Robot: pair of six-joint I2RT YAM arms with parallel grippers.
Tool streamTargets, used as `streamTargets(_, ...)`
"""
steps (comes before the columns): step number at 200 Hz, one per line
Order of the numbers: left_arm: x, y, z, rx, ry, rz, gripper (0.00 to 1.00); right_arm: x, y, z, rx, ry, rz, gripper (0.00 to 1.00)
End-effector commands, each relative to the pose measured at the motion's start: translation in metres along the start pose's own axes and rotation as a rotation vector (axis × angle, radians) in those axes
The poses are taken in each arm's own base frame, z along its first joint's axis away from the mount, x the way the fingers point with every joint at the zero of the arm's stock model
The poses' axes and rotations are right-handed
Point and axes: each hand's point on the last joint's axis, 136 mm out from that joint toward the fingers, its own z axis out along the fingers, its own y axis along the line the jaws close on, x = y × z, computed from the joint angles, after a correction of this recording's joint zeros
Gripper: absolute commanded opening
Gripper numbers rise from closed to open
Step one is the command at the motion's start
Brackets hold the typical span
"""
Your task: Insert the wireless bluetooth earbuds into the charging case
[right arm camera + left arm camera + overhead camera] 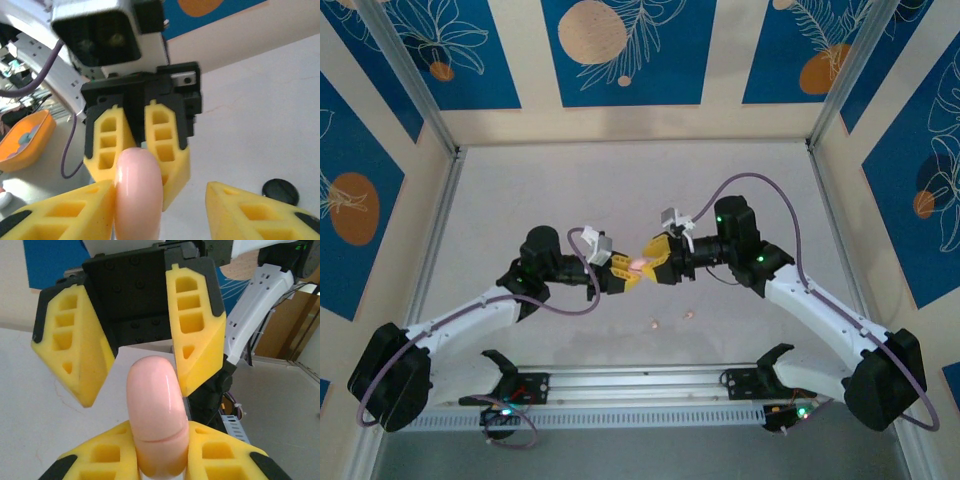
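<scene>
While jaws of the left gripper (pixel 626 272) clench the pink charging case (pixel 156 410), the right gripper (pixel 656 262) has jaws released around its tip; two pale earbuds (pixel 653 322) lie on the worktop (pixel 620 190) nearby.

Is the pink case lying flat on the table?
No, the pink case is clamped between the left arm's yellow fingers, raised above the table.

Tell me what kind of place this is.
Probably a robot test cell, not a home: a pale table boxed in by aluminium posts and blue leaf-print wall panels, with two arms bolted to a rail, the left gripper holding a pink case.
</scene>
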Motion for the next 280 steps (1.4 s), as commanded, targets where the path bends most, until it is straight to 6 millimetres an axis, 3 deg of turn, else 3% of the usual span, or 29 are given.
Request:
streamTargets(1, -0.004, -0.012, -0.001, 0.05, 0.0, 0.048, 0.18, -0.004, -0.029, -0.006, 0.122, -0.032, 0.049, 0.5)
streamTargets(49, 0.002, -0.005, -0.003, -0.001, 0.02, 0.051, 0.18, -0.006, -0.029, -0.009, 0.111, -0.039, 0.086, 0.5)
streamTargets(87, 0.025, 0.017, -0.008, -0.143, 0.088, 0.026, 0.18, -0.012, -0.02, -0.019, 0.127, -0.03, 0.134, 0.52)
streamTargets(109, 0.043, 0.027, -0.013, -0.214, 0.134, 0.001, 0.18, -0.001, -0.027, -0.027, 0.23, 0.032, 0.261, 0.52)
streamTargets(137, 0.062, 0.033, -0.019, -0.273, 0.173, -0.029, 0.18, 0.04, -0.041, -0.038, 0.385, 0.183, 0.585, 0.5)
streamTargets(165, 0.074, 0.036, -0.026, -0.325, 0.189, -0.053, 0.18, 0.1, -0.031, -0.034, 0.408, 0.336, 0.918, 0.45)
streamTargets(194, 0.081, 0.034, -0.032, -0.354, 0.196, -0.071, 0.18, 0.158, -0.018, -0.032, 0.471, 0.468, 1.074, 0.44)
streamTargets(221, 0.083, 0.031, -0.036, -0.365, 0.193, -0.079, 0.18, 0.209, -0.023, -0.054, 0.652, 0.577, 1.208, 0.44)
streamTargets(244, 0.084, 0.029, -0.039, -0.375, 0.188, -0.076, 0.18, 0.231, -0.034, -0.07, 0.765, 0.609, 1.295, 0.43)
streamTargets(280, 0.083, 0.03, -0.038, -0.372, 0.188, -0.071, 0.18, 0.247, -0.047, -0.067, 0.789, 0.646, 1.346, 0.4)
